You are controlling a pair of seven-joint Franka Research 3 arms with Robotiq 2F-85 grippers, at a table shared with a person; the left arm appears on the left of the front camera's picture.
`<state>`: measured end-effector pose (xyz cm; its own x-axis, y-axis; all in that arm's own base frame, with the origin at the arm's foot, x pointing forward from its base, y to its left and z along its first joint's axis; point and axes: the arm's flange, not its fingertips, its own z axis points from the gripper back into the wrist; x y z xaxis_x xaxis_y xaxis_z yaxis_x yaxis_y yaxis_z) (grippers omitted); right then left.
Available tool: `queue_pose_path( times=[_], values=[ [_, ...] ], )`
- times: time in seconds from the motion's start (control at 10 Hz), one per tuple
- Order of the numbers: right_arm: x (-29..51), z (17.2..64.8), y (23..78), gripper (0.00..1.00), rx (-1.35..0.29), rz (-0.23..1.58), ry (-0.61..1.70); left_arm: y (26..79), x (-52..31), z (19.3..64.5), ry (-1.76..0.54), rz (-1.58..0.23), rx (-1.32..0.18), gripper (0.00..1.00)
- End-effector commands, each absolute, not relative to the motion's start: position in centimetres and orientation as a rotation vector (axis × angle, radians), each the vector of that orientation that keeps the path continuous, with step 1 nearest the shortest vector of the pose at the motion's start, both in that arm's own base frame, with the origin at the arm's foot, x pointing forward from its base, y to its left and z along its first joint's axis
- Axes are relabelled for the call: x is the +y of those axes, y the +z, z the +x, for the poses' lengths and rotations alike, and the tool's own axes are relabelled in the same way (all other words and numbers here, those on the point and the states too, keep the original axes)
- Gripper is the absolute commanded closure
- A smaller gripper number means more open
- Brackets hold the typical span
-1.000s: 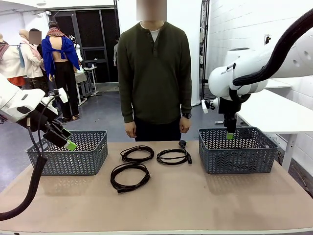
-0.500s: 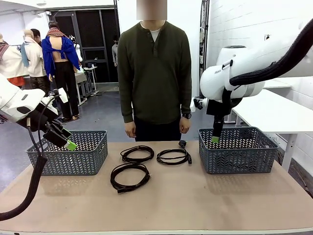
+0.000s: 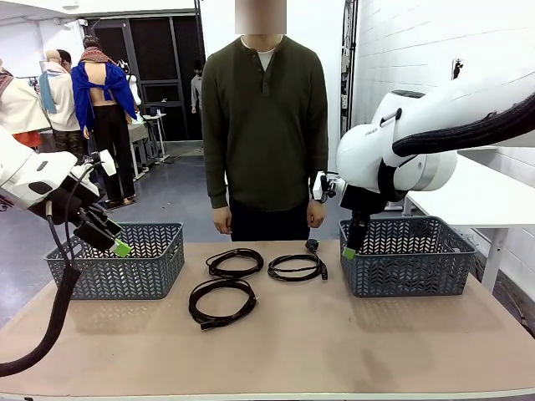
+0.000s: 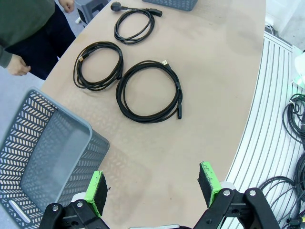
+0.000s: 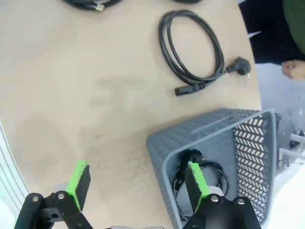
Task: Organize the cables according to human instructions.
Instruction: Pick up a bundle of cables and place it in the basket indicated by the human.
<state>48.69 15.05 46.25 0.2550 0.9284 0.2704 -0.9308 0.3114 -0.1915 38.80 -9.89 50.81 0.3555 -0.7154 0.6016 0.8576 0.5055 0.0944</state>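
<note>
In the front view, three thin black cable coils lie flat on the beige counter (image 3: 351,351) between the grey slotted plastic left basket (image 3: 125,271) and its twin, the right basket (image 3: 410,271). They are the far-left coil (image 3: 234,275), the far-right coil (image 3: 294,279) and the near coil (image 3: 221,284). Each is a slightly flattened ring whose long axis runs left to right. The far-right coil's plugs point far and right. The left fingers (image 3: 122,248) hang by the left basket, and the right fingers (image 3: 349,251) hang above the right basket's left wall. The person in a dark green shirt (image 3: 263,125) stands at the far side, hands down.

In the left wrist view, the left fingers are spread wide with nothing between them. The near coil's plug ends sit on its near side.

In the right wrist view, the right fingers are likewise wide apart and empty. A fourth coil (image 5: 220,172) lies inside the right basket. The step seems to be fetching the next coil. The fingers should straddle one side of the ring, across the strands, catching every loop. They should then lift straight up, clear of the neighbouring coils, once the person shows which basket.
</note>
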Motion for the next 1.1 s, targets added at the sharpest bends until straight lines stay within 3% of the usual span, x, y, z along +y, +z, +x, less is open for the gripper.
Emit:
queue_pose_path(
  times=[0.0,0.5,1.0],
  values=[
    [14.1,47.4,45.6,0.00,-0.421,0.093,1.302,50.5,-9.5,39.0,-1.053,-0.274,-0.647,0.00],
    [14.5,46.4,45.3,0.00,-0.440,0.167,1.368,50.5,-9.5,39.0,-1.053,-0.274,-0.647,0.00],
    [14.9,47.4,45.7,0.00,-0.410,0.118,1.293,50.5,-9.5,39.0,-1.053,-0.274,-0.647,0.00]
  ],
)
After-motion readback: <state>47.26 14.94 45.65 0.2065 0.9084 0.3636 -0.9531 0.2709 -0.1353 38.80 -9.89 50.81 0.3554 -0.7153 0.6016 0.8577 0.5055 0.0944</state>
